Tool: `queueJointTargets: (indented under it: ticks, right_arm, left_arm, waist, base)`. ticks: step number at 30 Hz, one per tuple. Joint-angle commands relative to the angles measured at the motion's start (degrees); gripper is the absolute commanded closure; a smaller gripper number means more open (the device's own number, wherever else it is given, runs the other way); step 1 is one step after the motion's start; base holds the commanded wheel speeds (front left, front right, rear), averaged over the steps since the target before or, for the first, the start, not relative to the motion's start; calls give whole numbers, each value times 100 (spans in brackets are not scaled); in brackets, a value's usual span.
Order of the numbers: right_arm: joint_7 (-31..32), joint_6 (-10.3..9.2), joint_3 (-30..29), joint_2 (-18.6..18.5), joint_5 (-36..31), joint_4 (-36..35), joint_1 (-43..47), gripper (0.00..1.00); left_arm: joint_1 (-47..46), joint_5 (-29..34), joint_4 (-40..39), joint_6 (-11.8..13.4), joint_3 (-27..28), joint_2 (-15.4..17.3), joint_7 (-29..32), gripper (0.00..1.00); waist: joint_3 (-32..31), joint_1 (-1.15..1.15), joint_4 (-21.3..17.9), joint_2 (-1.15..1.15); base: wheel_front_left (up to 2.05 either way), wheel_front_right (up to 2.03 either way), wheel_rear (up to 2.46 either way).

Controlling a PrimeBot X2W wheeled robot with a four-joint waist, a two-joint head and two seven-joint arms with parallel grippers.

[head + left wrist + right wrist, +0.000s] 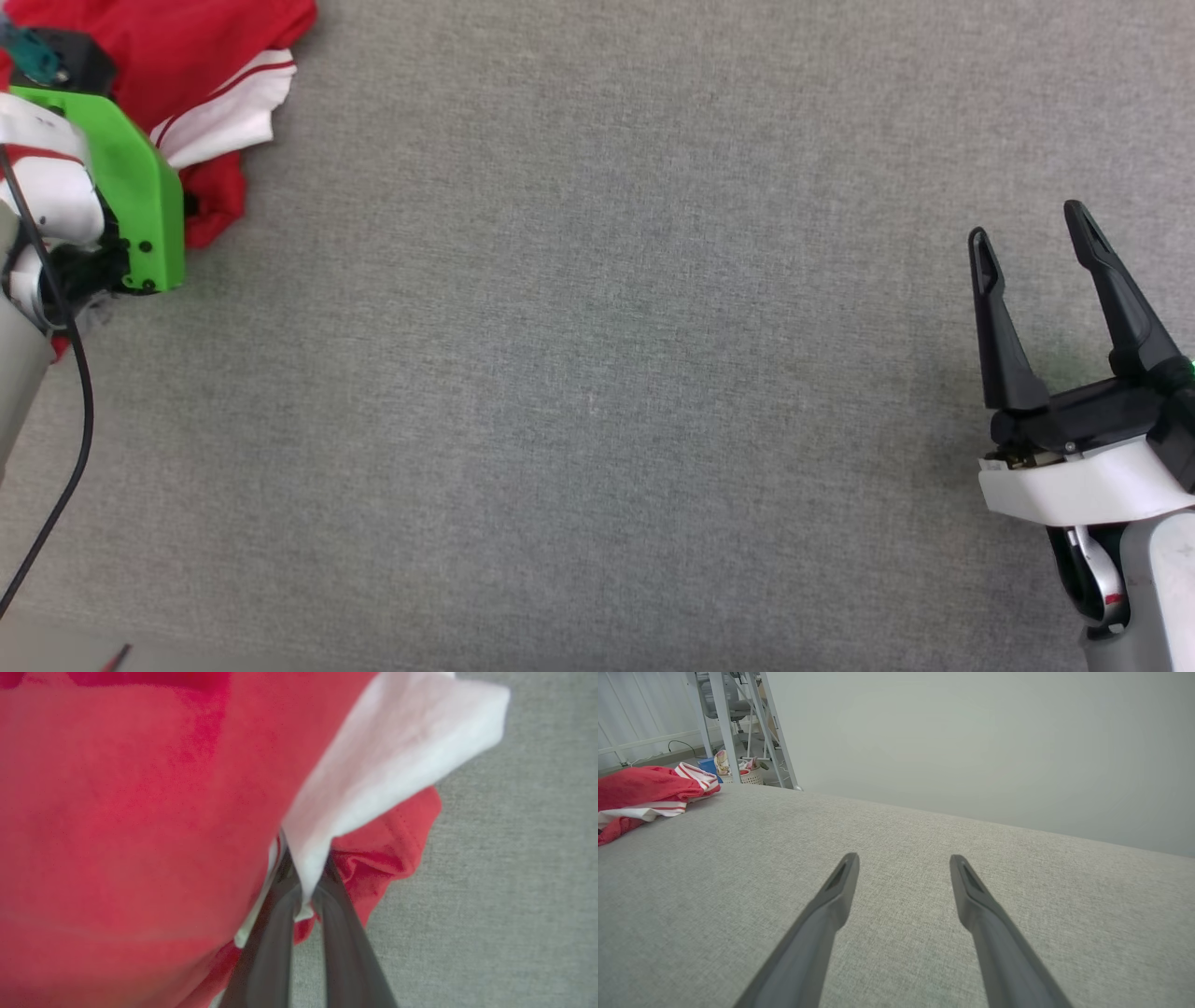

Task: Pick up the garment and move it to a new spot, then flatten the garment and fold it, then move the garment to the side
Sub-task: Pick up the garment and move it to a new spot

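Head view gives you the grey fabric surface [597, 373], with the garment [215, 56] bunched toward its far left corner and the right gripper [1025, 221] spread open near the right edge. Left wrist view shows you the left gripper [306, 870] pinched on the garment's white sleeve. Right wrist view: past the surface's far edge you see a pale wall [971, 742], a metal frame [720, 718] and a basket [749, 777].

surface: grey fabric tabletop [597, 373] | on it: crumpled red-white jersey [201, 56], far-left edge
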Motion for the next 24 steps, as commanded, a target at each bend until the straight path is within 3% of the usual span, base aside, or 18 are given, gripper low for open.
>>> queueJointTargets:
  ticks: [1,9,14,20,24]
  right_arm:
    - [-27,-4,-6,25,-12,27,17,0]
    - [-27,-4,-29,252,57,149,268,0]
    - [-27,-4,-41,391,87,174,335,0]
    - [-27,-4,-142,579,108,166,393,0]
    - [-27,-4,-233,667,115,139,374,0]
  left_arm:
    - [101,21,-110,-17,-135,-85,-166,100]
    - [-224,163,-1113,-17,-521,448,-1003,100]
    - [-525,383,-1850,-17,-882,584,-1243,100]
    - [-970,699,-2727,-17,-1447,236,-1389,100]
    - [-1172,845,-2989,-17,-1806,-211,-1481,100]
  waist:
    - [-249,0,79,0]
    - [-956,0,154,0]
    - [-1266,0,60,0]
    - [-1478,0,-366,0]
    - [-1441,0,-677,0]
  base:
    - [0,0,0]
    - [0,0,0]
    - [0,0,0]
    - [0,0,0]
    - [0,0,0]
